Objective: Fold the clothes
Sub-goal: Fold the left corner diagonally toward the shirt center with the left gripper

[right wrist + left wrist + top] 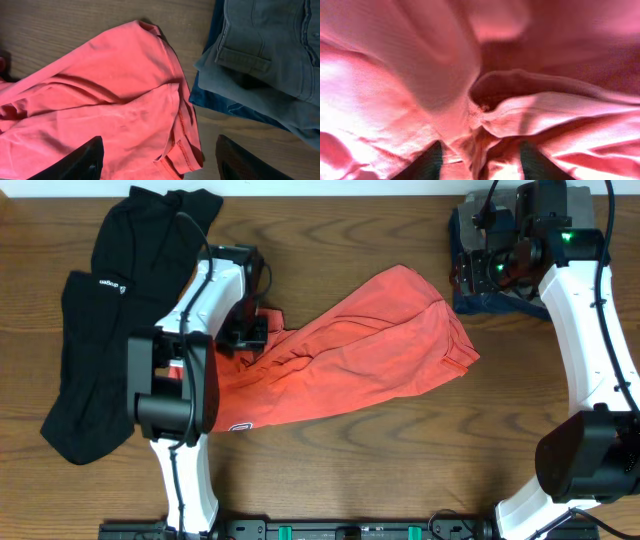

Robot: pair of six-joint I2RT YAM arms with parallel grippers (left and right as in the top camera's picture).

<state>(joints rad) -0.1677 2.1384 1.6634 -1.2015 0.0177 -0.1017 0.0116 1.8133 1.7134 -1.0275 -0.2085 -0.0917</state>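
A wooden table (400, 470) is seen beneath both sets of fingers. A coral-red T-shirt (370, 350) is spread crumpled across it, from under the fingers of the left gripper (480, 150) to below those of the right gripper (159, 145). A black garment (110, 330) is laid flat beyond the left fingers, on the side away from the right ones, just beside the shirt. A stack of folded trousers (260, 55), grey over blue denim, is found beyond one right finger, close to the shirt's hem. The left fingers are held apart, pressed down into the shirt, with a ridge of its fabric raised between them. The right fingers are spread wide above the shirt's hemmed edge, and nothing is gripped.
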